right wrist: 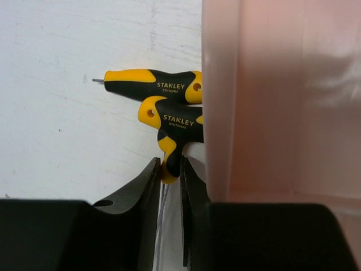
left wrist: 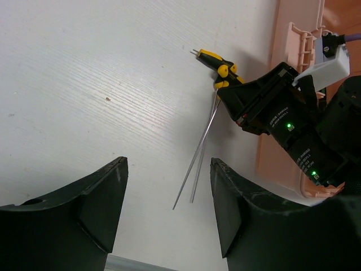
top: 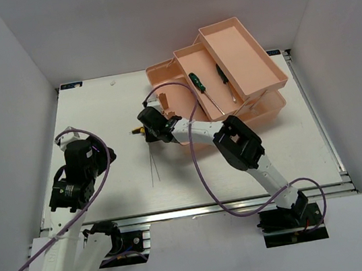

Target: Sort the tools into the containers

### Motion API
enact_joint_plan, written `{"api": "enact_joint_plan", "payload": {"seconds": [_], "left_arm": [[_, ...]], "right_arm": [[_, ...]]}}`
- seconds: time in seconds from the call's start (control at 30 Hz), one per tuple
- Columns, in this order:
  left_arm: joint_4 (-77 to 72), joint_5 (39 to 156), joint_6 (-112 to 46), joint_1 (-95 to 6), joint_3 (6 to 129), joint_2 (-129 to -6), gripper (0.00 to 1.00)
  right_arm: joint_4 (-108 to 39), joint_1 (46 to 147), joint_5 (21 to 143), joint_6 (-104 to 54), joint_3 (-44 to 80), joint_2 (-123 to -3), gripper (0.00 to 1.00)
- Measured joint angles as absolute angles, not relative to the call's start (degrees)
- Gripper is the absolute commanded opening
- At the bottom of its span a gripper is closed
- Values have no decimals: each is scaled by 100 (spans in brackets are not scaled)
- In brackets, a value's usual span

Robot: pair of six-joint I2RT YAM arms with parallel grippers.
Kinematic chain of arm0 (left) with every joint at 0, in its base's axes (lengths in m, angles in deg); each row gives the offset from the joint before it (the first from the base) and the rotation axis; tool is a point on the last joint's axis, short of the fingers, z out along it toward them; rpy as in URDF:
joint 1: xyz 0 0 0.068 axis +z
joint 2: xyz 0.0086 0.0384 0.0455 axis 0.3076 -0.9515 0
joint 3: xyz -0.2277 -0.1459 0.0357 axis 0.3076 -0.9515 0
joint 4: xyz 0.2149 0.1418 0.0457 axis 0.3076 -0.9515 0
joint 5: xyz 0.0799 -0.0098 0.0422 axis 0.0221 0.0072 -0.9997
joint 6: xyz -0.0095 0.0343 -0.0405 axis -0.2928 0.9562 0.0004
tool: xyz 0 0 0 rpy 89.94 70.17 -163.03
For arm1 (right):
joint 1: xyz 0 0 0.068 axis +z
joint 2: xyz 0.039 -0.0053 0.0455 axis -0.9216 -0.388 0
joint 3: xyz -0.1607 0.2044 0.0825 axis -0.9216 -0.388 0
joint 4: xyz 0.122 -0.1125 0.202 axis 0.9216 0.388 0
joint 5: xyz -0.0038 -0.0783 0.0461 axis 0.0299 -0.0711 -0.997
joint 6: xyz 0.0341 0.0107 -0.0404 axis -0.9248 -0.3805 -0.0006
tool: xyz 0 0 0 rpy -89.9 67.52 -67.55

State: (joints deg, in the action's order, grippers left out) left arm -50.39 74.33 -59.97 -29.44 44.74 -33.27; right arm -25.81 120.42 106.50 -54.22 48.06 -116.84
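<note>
Two-finger right end effector [right wrist: 168, 167] pinches yellow-black tool [right wrist: 172, 119]; left end effector [left wrist: 168, 164] gapes.

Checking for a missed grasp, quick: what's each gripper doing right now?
Left gripper: open, empty.
Right gripper: closed on the handle end of the lower yellow-black tool.

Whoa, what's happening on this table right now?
Two robot arms are sorting tools into a pink toolbox. The right claw is narrowed around the handle end of a yellow-and-black tool lying on the table beside the box; whether it grips yet is unclear. Two screwdrivers already lie in a tray. The left claw hangs open, holding nothing.
</note>
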Motion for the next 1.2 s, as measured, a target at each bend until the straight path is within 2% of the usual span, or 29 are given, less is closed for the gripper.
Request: {"api": "enact_joint_plan", "payload": {"seconds": [0.2, 0.5, 0.67, 0.87, 1.2], "left_arm": [[-4836, 7479, -6043, -2944, 4269, -3342, 70], [-4312, 7743, -6190, -2944, 3819, -3646, 70], [-3853, 7933, -6305, -2944, 3526, -3884, 70], [-3131, 8209, -6312, -2944, 3244, -4253, 70], [-1322, 8963, -6041, -2942, 3213, -5967, 71]], "right_arm": [[-2625, 12005, 10202, -5382, 4294, -11258, 0], [-3031, 11987, 9360, -4995, 3717, -10224, 0], [-3121, 11985, 8536, -4670, 3696, -9946, 0], [-3036, 11926, 8191, -4152, 3739, -9518, 0], [-2533, 10462, 8215, -3461, 4231, -9090, 0]]}}
